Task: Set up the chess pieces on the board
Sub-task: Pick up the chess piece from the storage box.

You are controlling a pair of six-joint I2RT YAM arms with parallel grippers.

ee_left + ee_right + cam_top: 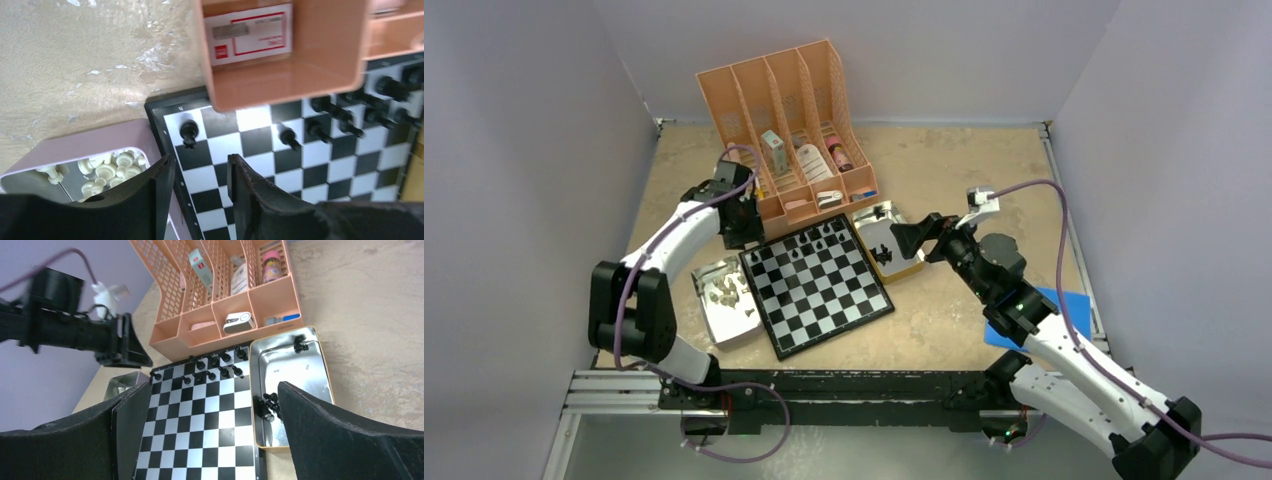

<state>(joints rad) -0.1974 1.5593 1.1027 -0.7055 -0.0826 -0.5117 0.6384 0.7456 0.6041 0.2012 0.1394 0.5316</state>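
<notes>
At the bottom of the left wrist view, the left end effector [200, 165], fingers apart and empty, hovers at a corner of the board [255, 150]. A black pawn [189, 132] stands just beyond. Pale chess pieces [107, 167] lie in the lower-left tray [75, 145]. The right end effector [214, 390] gapes wide beside the board. Farther up, the red-and-white label [247, 32] in the peach organizer [300, 70] is too blurred to read.

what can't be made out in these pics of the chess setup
Top view: black pieces on the board are too small to name.
Left wrist: the board's edge row is partly hidden by the peach organizer.
Left wrist: pale pieces sit partly behind the left gripper.
</notes>
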